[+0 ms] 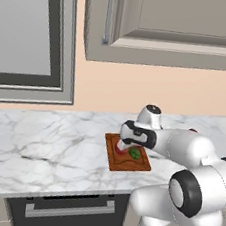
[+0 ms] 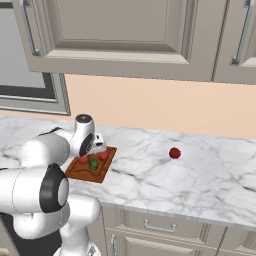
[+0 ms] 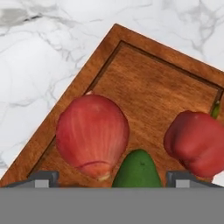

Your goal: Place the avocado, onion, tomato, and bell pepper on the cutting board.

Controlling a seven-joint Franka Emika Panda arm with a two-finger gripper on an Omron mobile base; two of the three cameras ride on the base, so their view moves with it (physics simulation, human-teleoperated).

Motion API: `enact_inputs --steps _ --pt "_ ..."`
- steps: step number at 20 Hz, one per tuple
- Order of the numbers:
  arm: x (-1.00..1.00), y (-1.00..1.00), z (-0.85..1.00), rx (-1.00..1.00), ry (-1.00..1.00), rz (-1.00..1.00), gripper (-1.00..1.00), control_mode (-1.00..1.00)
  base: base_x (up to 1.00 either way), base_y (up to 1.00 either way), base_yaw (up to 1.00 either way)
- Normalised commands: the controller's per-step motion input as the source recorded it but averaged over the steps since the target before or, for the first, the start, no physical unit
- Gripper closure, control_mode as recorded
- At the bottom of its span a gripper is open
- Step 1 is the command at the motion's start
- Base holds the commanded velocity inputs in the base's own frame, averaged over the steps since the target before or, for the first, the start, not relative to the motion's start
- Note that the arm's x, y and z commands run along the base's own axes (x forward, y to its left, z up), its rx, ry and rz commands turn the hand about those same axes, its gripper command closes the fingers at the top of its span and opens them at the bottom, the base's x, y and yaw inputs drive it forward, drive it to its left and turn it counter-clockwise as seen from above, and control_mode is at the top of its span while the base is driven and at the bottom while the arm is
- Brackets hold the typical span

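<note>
in the hand view, left to right: the onion (image 3: 92, 133) sat low left on the cutting board (image 3: 162, 87), the avocado (image 3: 137, 169) at bottom centre between the spread gripper (image 3: 113, 178) tips, the bell pepper (image 3: 197, 142) right. a tomato (image 2: 174, 153) lay alone on the counter (image 2: 210, 175), mid-right.

green avocado (image 3: 137, 169), reddish-brown cutting board (image 3: 162, 92), white-grey marbled counter (image 3: 39, 65)

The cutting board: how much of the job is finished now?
On the board lie the onion, the avocado and the bell pepper. The tool stands open over the avocado, holding nothing. One red item, likely the tomato, waits on the counter.
</note>
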Motion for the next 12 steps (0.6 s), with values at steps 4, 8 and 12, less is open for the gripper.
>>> enact_inputs --steps 4,8,12 --pt "-0.12 0.00 0.14 -0.01 -0.12 0.03 -1.00 -1.00 0.00 0.00 0.00" --pt "-0.09 -0.09 0.91 0.00 -0.18 0.05 -1.00 -1.00 0.00 0.00 0.00" --pt "-0.39 -0.50 0.94 -0.03 -0.12 0.00 -1.00 -1.00 0.00 0.00 0.00"
